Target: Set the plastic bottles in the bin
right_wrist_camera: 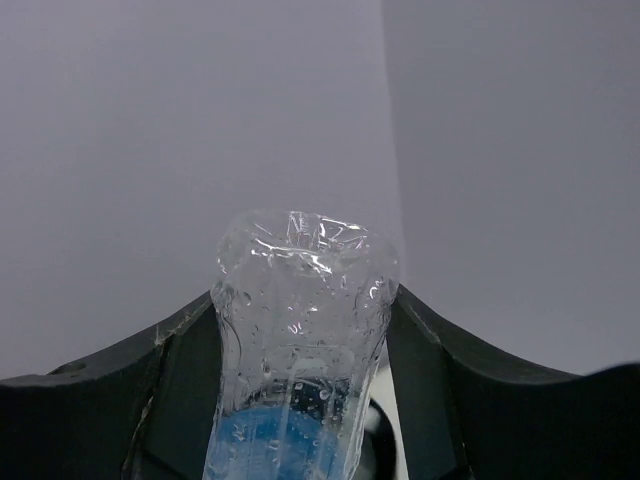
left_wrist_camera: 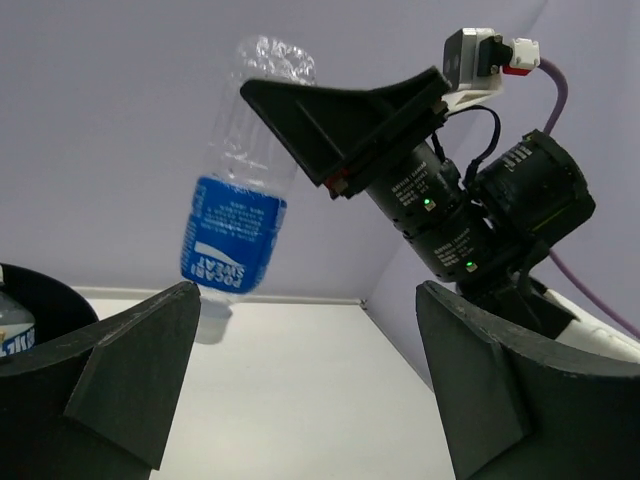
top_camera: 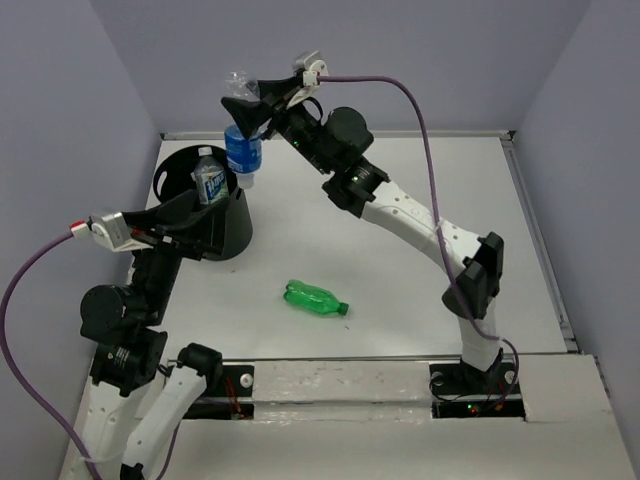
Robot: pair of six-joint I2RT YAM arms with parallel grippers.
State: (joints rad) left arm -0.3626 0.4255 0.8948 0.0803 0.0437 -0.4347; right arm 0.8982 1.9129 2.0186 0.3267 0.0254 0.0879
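My right gripper is shut on the base end of a clear bottle with a blue label. It holds the bottle upside down, cap downward, over the far right rim of the black bin. The right wrist view shows the bottle pinched between both fingers. A clear bottle with a white-blue label stands inside the bin. A green bottle lies on the table in front. My left gripper is open and empty at the bin's near side; its view shows the held bottle and the bin rim.
The white table is walled by grey panels at the back and sides. The right arm reaches diagonally across the table's middle. The left arm's cable loops at the left edge.
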